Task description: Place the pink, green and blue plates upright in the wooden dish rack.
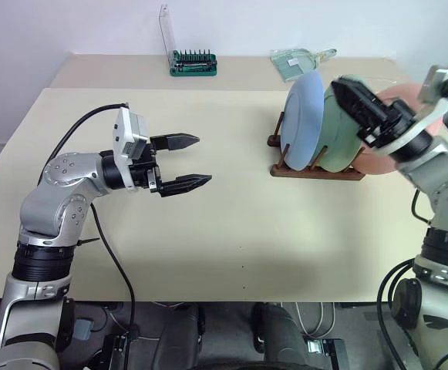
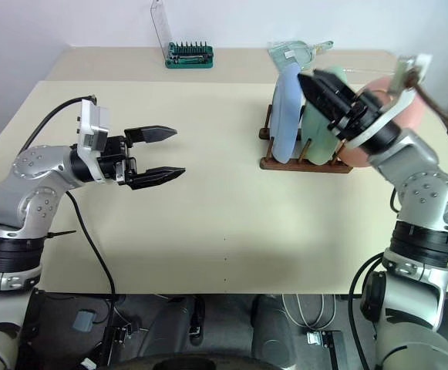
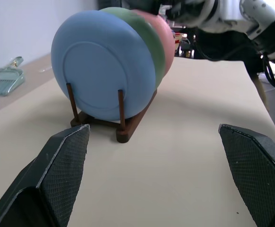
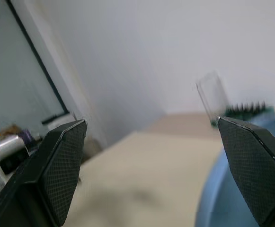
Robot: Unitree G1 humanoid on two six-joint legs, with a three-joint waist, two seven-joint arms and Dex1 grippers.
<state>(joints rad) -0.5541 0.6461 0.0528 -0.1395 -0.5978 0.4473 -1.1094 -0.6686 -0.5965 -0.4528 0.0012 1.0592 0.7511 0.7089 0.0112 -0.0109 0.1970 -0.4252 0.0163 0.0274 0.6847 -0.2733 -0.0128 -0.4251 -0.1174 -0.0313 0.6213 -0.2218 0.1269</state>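
Landmark: wooden dish rack (image 1: 316, 168), dark brown, two base rails with upright pegs, standing on the beige table (image 1: 208, 247) toward its right far part.

Item 1: blue plate (image 1: 304, 116). Upright in the rack, in the slot at the rack's left end, leaning against the pegs.

Item 2: green plate (image 1: 339, 127). Upright in the rack, directly right of the blue plate and close against it.

Item 3: pink plate (image 2: 409, 116). Upright at the rack's right end, behind the green plate; partly hidden by the right arm.

Item 4: right gripper (image 2: 321, 87). Raised above the rack, over the tops of the green and blue plates, fingers spread and holding nothing. Whether it touches a plate rim cannot be told.

Item 5: left gripper (image 1: 183, 162). Well to the left of the rack, above bare table, pointing toward the rack; fingers spread wide, empty.

Item 6: green screwdriver-bit holder (image 1: 193, 63). Beyond the rack and to its left, near the wall, clear lid standing open.

Item 7: clear packet (image 1: 294, 62). Lying flat just beyond the rack, at the table's far edge.
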